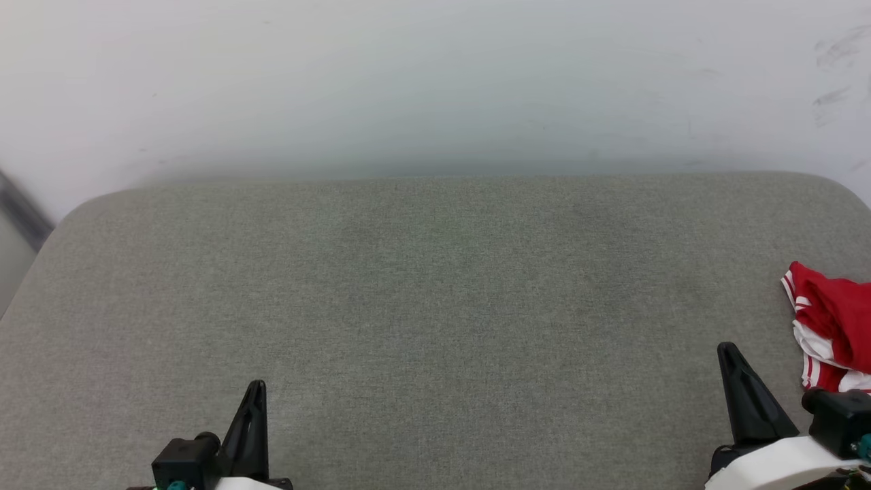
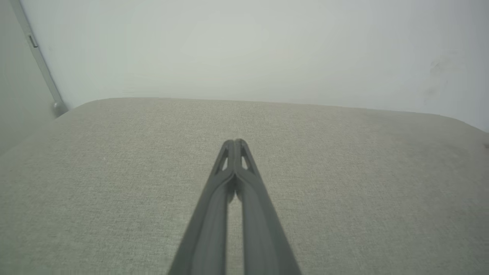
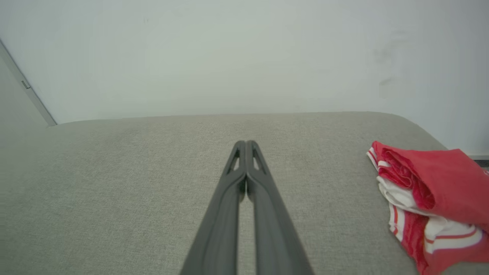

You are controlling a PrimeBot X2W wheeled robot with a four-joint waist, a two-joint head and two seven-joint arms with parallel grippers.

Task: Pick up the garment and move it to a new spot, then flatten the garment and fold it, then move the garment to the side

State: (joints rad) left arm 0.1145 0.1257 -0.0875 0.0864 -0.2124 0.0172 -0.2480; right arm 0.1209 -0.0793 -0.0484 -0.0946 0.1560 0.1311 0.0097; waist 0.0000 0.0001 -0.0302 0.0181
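The garment lies folded on a grey fabric cushion at the right edge of the head view, a little below mid-height, and the frame edge cuts it off. It is red with white parts, and red-and-white striped trim shows along its left side. In the right wrist view it sits at the lower right, folded in layers near the cushion's rounded far corner.

The left gripper rises from the lower left of the head view, well apart from the garment. The left wrist view shows its two dark fingers pressed together at the tips, with nothing between them and bare cushion beneath.

The right gripper stands at the lower right of the head view, just left of the garment, with a strip of grey between them. In the right wrist view its fingers also meet at the tips and hold nothing, and the garment lies off to their right, not touching.

A pale wall runs behind the cushion across the top of every view, with faint scuffs at its upper right. A grey strip slants down the upper left of the left wrist view.
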